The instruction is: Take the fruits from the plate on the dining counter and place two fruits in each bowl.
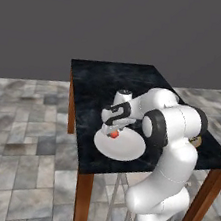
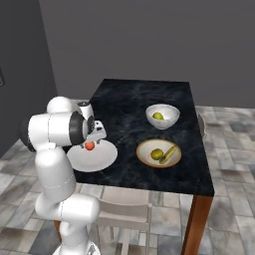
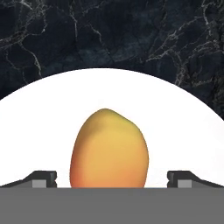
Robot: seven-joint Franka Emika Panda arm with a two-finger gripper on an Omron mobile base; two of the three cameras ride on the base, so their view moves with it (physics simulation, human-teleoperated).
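Observation:
The red-orange round fruit lies alone on the flat white plate near the front left corner of the black marble dining counter. My gripper stands open low over the plate, one fingertip on each side of the fruit with a gap to both. In the deep white bowl is the yellow-green pear. In the shallow tan-rimmed bowl the olive-yellow fruit and the banana lie together. In the left base view my gripper hangs over the fruit and plate.
A pale chair is tucked under the counter's near edge beside my base. The plate sits close to the counter's front edge. The far half of the marble top is bare. Tiled floor surrounds the table.

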